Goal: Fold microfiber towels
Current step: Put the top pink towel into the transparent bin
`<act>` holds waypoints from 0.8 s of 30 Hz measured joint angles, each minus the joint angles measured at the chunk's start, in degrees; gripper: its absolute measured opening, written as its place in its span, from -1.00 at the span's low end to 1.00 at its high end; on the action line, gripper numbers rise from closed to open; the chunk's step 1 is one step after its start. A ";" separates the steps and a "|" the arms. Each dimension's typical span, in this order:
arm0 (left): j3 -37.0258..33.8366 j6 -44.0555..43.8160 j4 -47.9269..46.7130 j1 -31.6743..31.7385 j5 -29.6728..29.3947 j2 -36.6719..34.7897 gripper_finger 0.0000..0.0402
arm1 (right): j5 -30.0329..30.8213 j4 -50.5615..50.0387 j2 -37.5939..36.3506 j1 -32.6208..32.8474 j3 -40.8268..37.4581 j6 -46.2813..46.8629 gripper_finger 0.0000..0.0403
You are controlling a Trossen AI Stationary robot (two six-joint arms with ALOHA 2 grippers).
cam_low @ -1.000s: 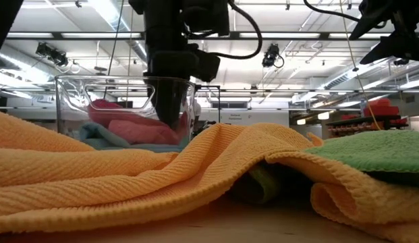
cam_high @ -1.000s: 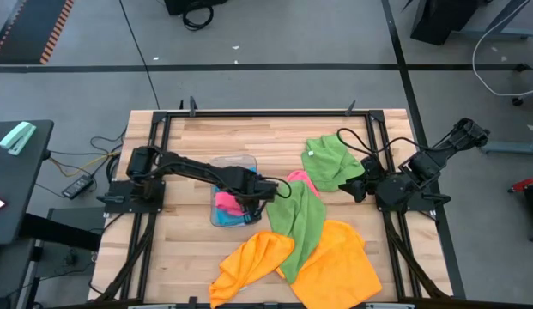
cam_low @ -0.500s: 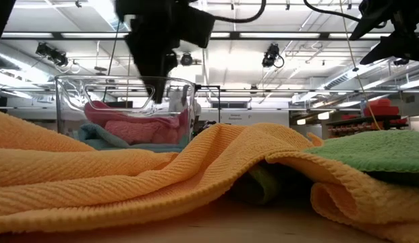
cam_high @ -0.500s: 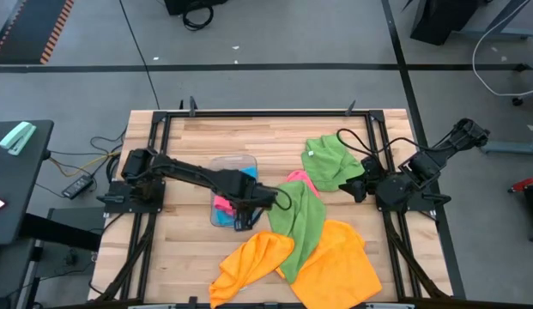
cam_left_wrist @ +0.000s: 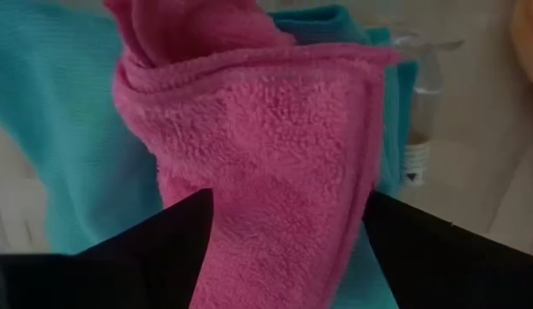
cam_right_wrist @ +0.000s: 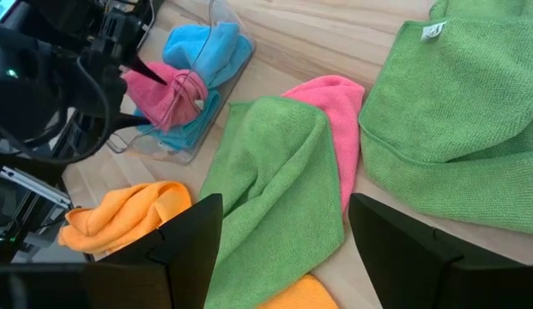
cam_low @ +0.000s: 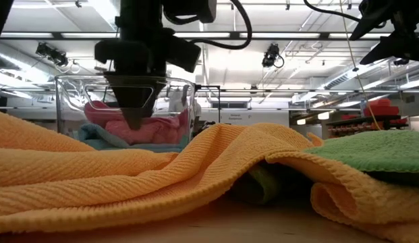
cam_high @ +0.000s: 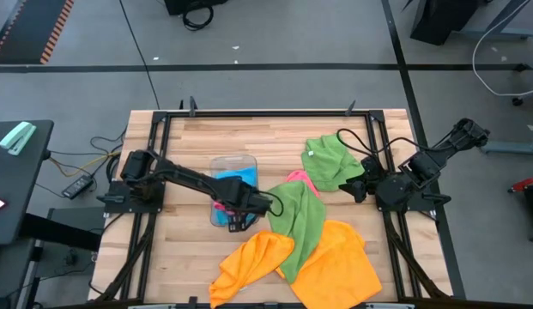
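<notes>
**Left gripper open over the tray, folded pink cloth between its fingers**

The left gripper (cam_high: 239, 220) hangs over the near end of the small clear plastic tray (cam_high: 242, 161), its two dark fingers (cam_left_wrist: 167, 236) spread wide with pink cloth between them. It is a folded pink microfiber towel (cam_left_wrist: 257, 137), resting on a sky-blue microfiber towel (cam_left_wrist: 60, 129) inside the tray; the fingers reach down to the cloth. The step in hand looks like stowing a finished fold, and it is still going on.

The right gripper (cam_right_wrist: 283, 245) waits at the table's right edge, fingers apart and empty, beside a crumpled green towel (cam_high: 332, 161).

Unfolded cloths remain: a long green towel (cam_high: 302, 225) draped over an orange towel (cam_high: 343, 266), a second orange towel (cam_high: 249, 260) nearer left, and a pink towel (cam_right_wrist: 330, 120) peeking out beneath. The next move likely calls for closing the left gripper on the cloth in the tray.
</notes>
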 joint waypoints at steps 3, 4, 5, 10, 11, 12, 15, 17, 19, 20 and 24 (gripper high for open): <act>-0.69 0.98 0.63 -0.97 -0.71 0.02 0.45 | 0.00 0.01 0.00 -0.01 0.00 0.00 0.30; -0.69 1.65 0.79 -1.31 -0.84 0.02 0.42 | 0.00 0.01 0.00 -0.01 0.00 0.01 0.30; -0.67 2.33 1.10 -1.60 -0.78 0.00 0.39 | 0.00 0.01 0.00 0.01 0.00 0.02 0.30; -0.67 5.27 2.67 -3.20 -0.76 0.01 0.26 | 0.00 0.01 0.02 -0.01 0.00 0.01 0.30; -0.67 6.05 2.65 -3.48 -0.77 0.01 0.24 | -0.01 -0.01 0.01 -0.01 0.00 0.02 0.30; -0.67 6.48 2.78 -3.71 -0.76 0.09 0.23 | 0.00 0.01 0.00 0.01 0.00 0.02 0.30; -0.54 7.93 3.56 -3.98 -0.55 0.49 0.22 | 0.00 -0.02 0.00 -0.01 0.00 0.02 0.30; -0.41 8.72 3.80 -3.78 -0.47 1.12 0.22 | 0.00 0.01 0.02 -0.01 0.00 0.02 0.30; -0.46 8.93 4.07 -3.61 -1.02 1.23 0.19 | 0.00 -0.01 0.00 0.00 0.00 0.06 0.30; -0.64 9.05 4.08 -3.51 -1.81 1.55 0.16 | 0.00 0.01 0.00 -0.01 0.00 0.12 0.30; -0.65 9.12 4.13 -2.79 -1.78 1.60 -0.03 | 0.00 0.01 0.02 -0.01 0.00 0.15 0.30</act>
